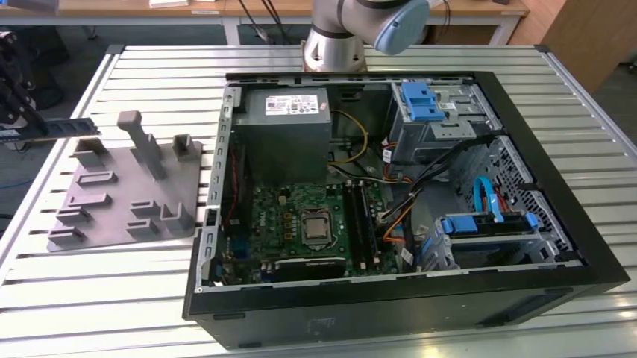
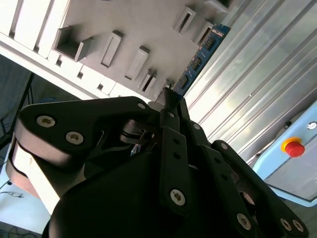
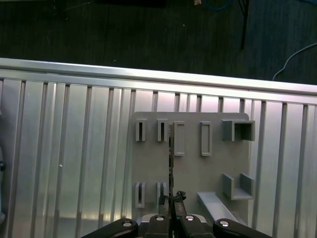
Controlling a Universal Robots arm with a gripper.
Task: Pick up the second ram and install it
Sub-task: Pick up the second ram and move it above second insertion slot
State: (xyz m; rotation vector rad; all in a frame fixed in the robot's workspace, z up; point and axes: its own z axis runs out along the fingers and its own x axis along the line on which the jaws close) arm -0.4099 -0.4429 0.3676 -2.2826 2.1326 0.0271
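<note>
Second ram (image 2: 199, 58): blue-green stick, pinched partway along by the hand (image 2: 171, 96). The black fingers (image 2: 173, 148) are pressed together on the board. The rest of the stick juts out free, dark chips showing on its face.

In the first wrist view the second ram (image 3: 170, 158) shows edge-on as a thin line running out from the hand (image 3: 171, 199), over the grey tray (image 3: 213, 168) between its slotted blocks. Whether it touches a block there, cannot tell.

In the exterior view the stick (image 1: 68, 128) lies level. It sits at the surface (image 1: 110, 298) edge on the exterior view's left, just beside the far corner of the tray (image 1: 118, 195), with the hand (image 1: 30, 134) at the frame border.

The tray sits flat on the slatted metal surface near that same edge, with upright blocks and one taller post.

Open computer case (image 1: 418, 313) takes the middle of the surface and reaches toward the edge at the exterior view's right, side panel off. Inside:
- green motherboard (image 1: 283, 216)
- long black slot rails (image 1: 360, 224) beside the processor socket (image 1: 316, 228)
- grey power supply (image 1: 283, 123) at the far end
- blue drive brackets (image 1: 418, 101)

Arm base (image 1: 339, 41) stands at the far edge of the surface, behind the case. A red button (image 2: 295, 147) on a pale box shows in the second wrist view.
</note>
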